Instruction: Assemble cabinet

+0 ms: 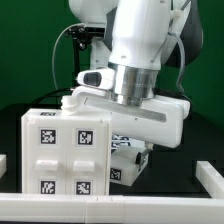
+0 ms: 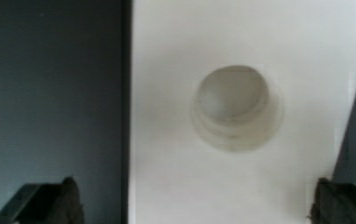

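Note:
A white cabinet box (image 1: 62, 150) with several black-and-white marker tags on its front stands at the exterior view's left. A smaller tagged cabinet piece (image 1: 127, 160) sits just behind its right side. My gripper (image 1: 128, 130) hangs low behind the box, over the smaller piece only, and one fingertip shows at that piece's right side. In the wrist view a white cabinet panel (image 2: 246, 50) with a round recess (image 2: 233, 108) fills the space under my gripper (image 2: 196, 205). The dark fingers (image 2: 47, 203) stand wide apart. One clears the panel's edge by a gap; the other sits near the opposite edge. Nothing is gripped.
Low white bars (image 1: 120, 210) run along the front, with more bars at the exterior view's right (image 1: 210, 176) and left edges. The table surface (image 1: 190, 160) is black. Cables hang behind the arm (image 1: 75, 40).

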Robot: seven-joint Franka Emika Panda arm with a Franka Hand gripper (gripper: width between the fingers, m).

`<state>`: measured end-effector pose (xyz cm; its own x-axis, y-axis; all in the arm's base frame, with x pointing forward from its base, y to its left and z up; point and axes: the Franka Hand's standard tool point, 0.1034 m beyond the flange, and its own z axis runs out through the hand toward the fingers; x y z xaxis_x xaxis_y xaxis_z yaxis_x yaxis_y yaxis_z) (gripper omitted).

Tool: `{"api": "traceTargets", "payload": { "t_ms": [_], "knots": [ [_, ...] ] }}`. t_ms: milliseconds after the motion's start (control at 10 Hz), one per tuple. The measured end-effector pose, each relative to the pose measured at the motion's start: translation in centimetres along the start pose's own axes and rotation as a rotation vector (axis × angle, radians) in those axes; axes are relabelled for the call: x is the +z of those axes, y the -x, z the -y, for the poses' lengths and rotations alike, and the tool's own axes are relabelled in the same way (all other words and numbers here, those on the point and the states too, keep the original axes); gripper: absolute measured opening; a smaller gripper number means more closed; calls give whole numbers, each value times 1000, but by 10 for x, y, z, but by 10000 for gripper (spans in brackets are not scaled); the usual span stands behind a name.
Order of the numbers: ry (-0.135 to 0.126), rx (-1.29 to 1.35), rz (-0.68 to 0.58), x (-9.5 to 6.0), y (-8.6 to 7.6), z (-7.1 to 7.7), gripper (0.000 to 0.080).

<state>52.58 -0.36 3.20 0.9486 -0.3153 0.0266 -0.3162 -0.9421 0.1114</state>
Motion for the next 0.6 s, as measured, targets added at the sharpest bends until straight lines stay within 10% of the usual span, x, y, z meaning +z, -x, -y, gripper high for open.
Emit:
{"api": "traceTargets", "payload": {
  "t_ms": [600],
  "knots": [
    [-7, -11, -6, -9, -8, 9, 648]
  ]
}}
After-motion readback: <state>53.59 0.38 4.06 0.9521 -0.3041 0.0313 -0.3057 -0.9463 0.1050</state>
